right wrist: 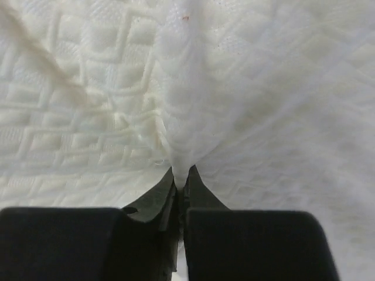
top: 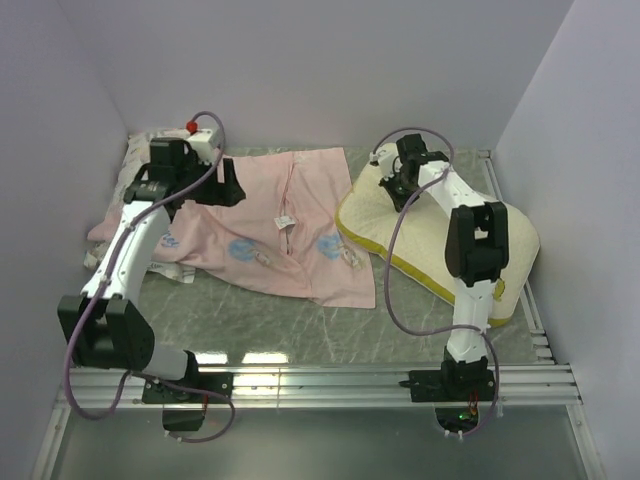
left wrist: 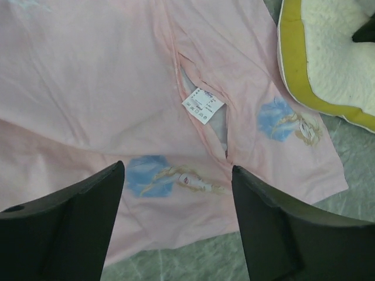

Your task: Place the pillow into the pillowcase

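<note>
The pale pink pillowcase [top: 280, 215] lies flat at the centre-left of the table. Its slit opening with a white label [left wrist: 203, 106] faces up, and small blue prints show near its lower edge. My left gripper [top: 228, 185] hovers open over the pillowcase [left wrist: 105, 88], with nothing between its fingers [left wrist: 176, 170]. The cream pillow [top: 515, 250] with its yellow side band lies at the right, its left edge touching the pillowcase. My right gripper [top: 388, 180] is shut on a pinched fold of the pillow's dimpled cover [right wrist: 263, 88], which rises from the closed jaws [right wrist: 183, 172].
A smaller printed white pillow [top: 133, 150] lies partly under the pillowcase at the far left corner. Aluminium rails [top: 330, 380] cross the near edge and another rail [top: 535, 320] runs along the right. Walls close in the left, back and right.
</note>
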Robot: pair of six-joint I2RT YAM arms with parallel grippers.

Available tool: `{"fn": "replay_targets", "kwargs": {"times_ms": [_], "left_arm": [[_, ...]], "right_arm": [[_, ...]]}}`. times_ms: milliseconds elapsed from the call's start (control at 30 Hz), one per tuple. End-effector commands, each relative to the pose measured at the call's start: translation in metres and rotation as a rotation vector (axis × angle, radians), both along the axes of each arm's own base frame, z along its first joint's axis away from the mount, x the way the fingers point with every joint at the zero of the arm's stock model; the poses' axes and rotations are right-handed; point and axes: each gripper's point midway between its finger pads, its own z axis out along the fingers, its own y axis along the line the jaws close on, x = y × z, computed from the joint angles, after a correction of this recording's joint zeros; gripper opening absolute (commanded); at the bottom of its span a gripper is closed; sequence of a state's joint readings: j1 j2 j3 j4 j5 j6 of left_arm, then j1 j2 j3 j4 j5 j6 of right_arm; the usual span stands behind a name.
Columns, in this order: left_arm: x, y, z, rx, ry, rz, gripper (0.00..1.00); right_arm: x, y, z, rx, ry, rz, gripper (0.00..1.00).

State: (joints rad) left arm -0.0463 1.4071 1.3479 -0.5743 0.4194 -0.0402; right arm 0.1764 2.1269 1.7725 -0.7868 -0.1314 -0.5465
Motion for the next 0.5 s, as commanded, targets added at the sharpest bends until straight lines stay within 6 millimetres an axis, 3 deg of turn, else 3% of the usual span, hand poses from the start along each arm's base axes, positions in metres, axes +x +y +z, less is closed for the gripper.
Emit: {"fn": "replay_targets", "kwargs": {"times_ms": [0, 67, 100, 167, 200, 300, 467], "left_arm": [[0.029, -0.012, -0.033, 0.019, 0.056, 0.08, 0.74], [0.037, -0.026, -0.046, 0.047, 0.079, 0.094, 0.57], [0.042, -0.033, -0.063, 0.066, 0.113, 0.088, 0.53], [0.043, -0.055, -0.077, 0.104, 0.125, 0.07, 0.42], [0.05, -0.055, -0.091, 0.141, 0.134, 0.099, 0.4], [0.061, -0.064, -0.115, 0.16, 0.167, 0.125, 0.38], [0.087, -0.078, -0.125, 0.139, 0.167, 0.132, 0.46]], "right_arm": [[-0.022, -0.003, 0.032, 0.026, -0.023, -0.015, 0.0], [-0.023, -0.004, 0.047, 0.045, -0.068, -0.024, 0.0], [-0.026, -0.006, 0.052, 0.053, -0.08, -0.032, 0.0], [-0.03, -0.005, 0.073, 0.085, -0.121, -0.043, 0.0], [-0.032, -0.007, 0.083, 0.096, -0.14, -0.05, 0.0], [-0.038, -0.005, 0.09, 0.117, -0.14, -0.048, 0.0], [-0.047, -0.002, 0.095, 0.142, -0.133, -0.045, 0.0]]}}
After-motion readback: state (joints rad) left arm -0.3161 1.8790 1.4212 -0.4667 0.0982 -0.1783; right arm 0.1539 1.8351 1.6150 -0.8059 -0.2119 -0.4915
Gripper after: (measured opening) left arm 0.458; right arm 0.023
